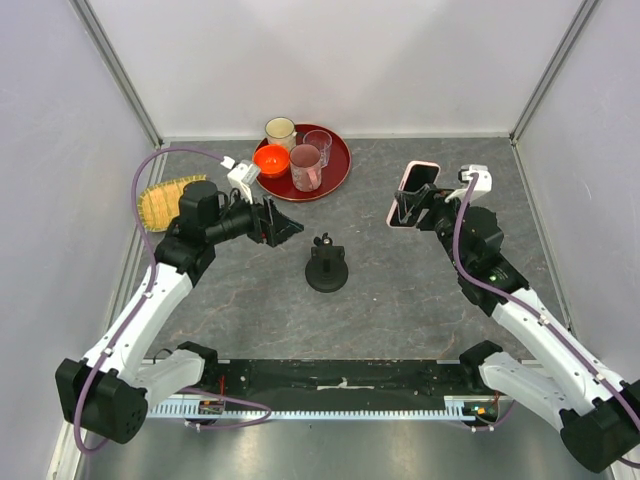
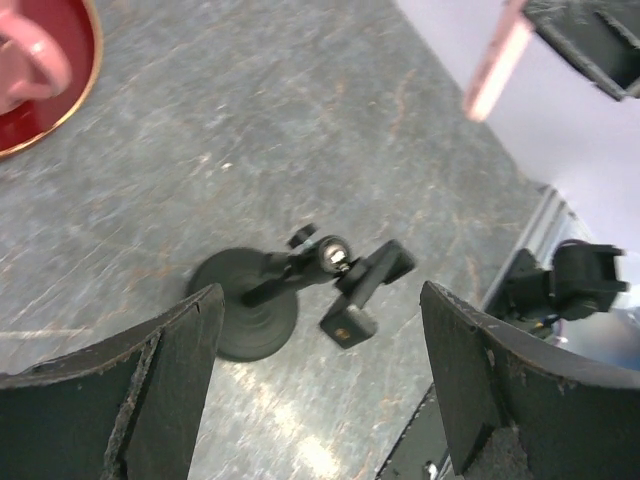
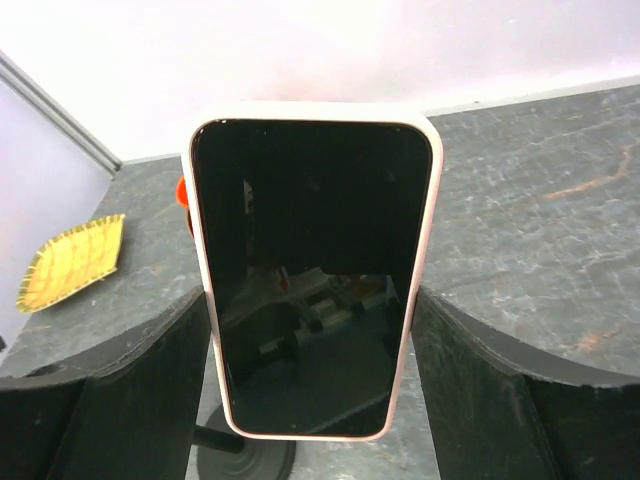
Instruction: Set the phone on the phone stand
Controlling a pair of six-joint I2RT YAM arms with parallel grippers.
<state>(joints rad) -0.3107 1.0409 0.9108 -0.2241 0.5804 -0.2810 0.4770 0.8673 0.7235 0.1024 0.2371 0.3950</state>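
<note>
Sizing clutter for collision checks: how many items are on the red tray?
4: cream mug back left, clear glass back middle, pinkish glass in front, orange bowl at the left rim. Something small could be hidden behind them.

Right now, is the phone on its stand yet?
Not yet. Done: the right hand holds the phone up off the table. In hand: carrying it. Left: setting it on the phone stand, empty in the middle; the open left hand hovers beside it.
</note>
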